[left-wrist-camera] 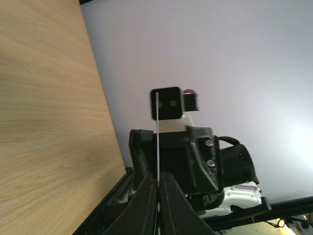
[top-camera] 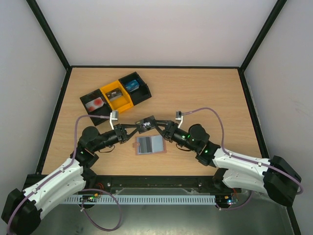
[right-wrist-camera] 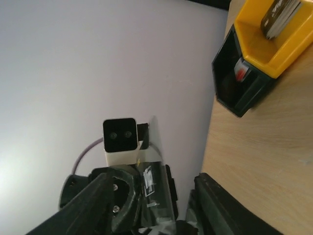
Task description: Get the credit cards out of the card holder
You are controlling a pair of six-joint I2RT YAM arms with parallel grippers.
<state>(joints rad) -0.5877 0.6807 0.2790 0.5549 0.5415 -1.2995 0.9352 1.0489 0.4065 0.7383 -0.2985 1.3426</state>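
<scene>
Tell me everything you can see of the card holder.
The card holder lies open and flat near the front middle of the wooden table: two light blue-grey panels side by side, thin brownish rim. The left panel looks darker and banded, like slots. Only the table touches it. Whether cards remain inside is unclear.

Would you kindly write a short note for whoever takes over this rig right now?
Left gripper: fingers shut on the dark credit card, held above the table.
Right gripper: fingers open either side of that card.
Card holder: lying open on the table below.
Done: one card out.
Left: set it down, then check the holder for more; I cannot tell.
</scene>
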